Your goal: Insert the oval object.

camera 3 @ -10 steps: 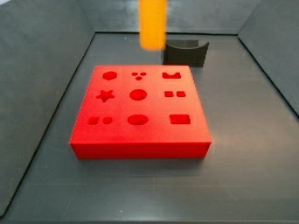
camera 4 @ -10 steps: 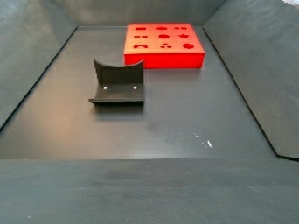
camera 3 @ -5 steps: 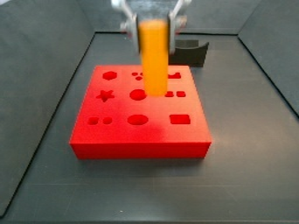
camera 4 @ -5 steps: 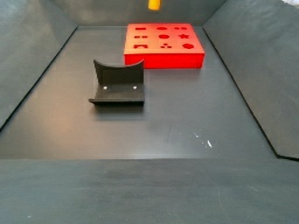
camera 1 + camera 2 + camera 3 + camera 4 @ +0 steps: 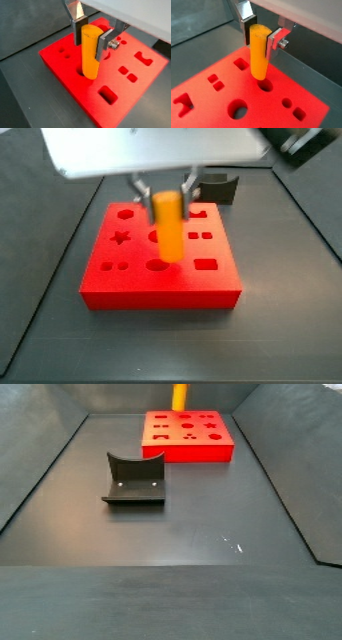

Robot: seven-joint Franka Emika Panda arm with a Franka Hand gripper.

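Note:
The oval object (image 5: 89,52) is an orange-yellow peg that hangs upright between my gripper's fingers. My gripper (image 5: 91,40) is shut on its upper end; this also shows in a wrist view (image 5: 261,39). The peg (image 5: 258,50) stands over the red block (image 5: 211,100), its lower end a little above an oval hole (image 5: 266,86). The tip is not yet inside the hole. In a side view the gripper (image 5: 166,196) holds the peg (image 5: 167,228) over the middle of the block (image 5: 160,288). In a side view only the peg (image 5: 178,396) shows, above the block (image 5: 187,434).
The block's top has several shaped holes, among them a star (image 5: 122,237) and a rectangle (image 5: 206,263). The dark grey curved holder stands behind the block (image 5: 214,186) and on the dark floor (image 5: 134,481). Grey walls (image 5: 40,454) ring the floor.
My gripper has come down with the peg, from high above the block's far edge to low over its middle. The peg's lower end is now a little above the block's top.

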